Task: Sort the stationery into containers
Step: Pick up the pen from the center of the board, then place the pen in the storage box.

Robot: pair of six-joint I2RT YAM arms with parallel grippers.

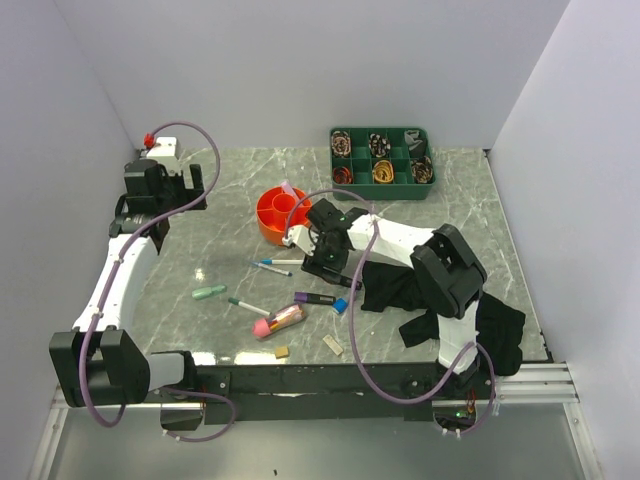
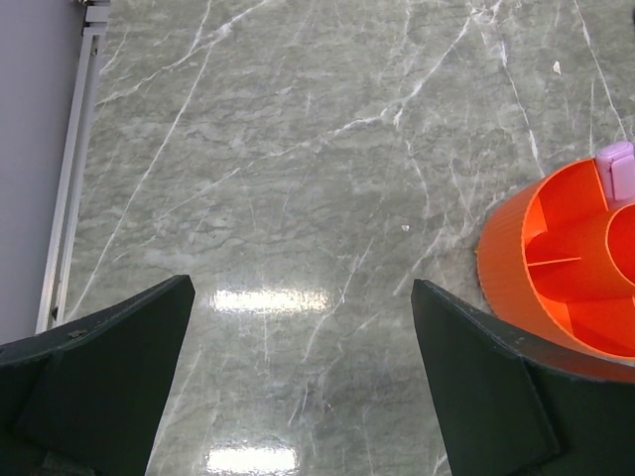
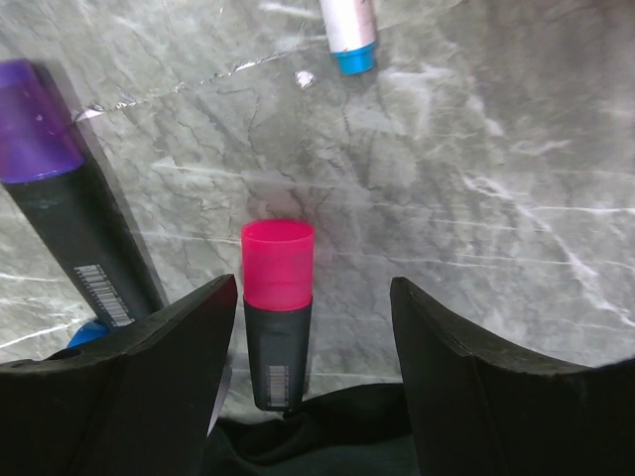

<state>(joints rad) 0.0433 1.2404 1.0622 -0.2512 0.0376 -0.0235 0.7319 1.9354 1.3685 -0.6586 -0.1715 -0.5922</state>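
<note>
The round orange organiser point(image 1: 283, 213) stands mid-table with a pale pink item point(image 2: 617, 169) in one section. My right gripper point(image 1: 324, 262) hangs low just in front of it, open. A black marker with a pink cap point(image 3: 277, 307) lies between its fingers point(image 3: 189, 337), close to the left one, with a gap on the right. A purple-capped marker point(image 3: 60, 198) and a blue-tipped white pen point(image 3: 349, 35) lie nearby. My left gripper point(image 2: 300, 288) is open over bare table, left of the organiser point(image 2: 566, 268). Loose on the table are a green marker point(image 1: 208, 292), a pink tube case point(image 1: 278, 320) and two erasers point(image 1: 333, 346).
A black cloth point(image 1: 400, 285) lies under and behind the right arm, its edge just below the pink-capped marker point(image 3: 317, 436). A green tray of ribbon rolls point(image 1: 382, 157) sits at the back right. White walls close in the table on three sides.
</note>
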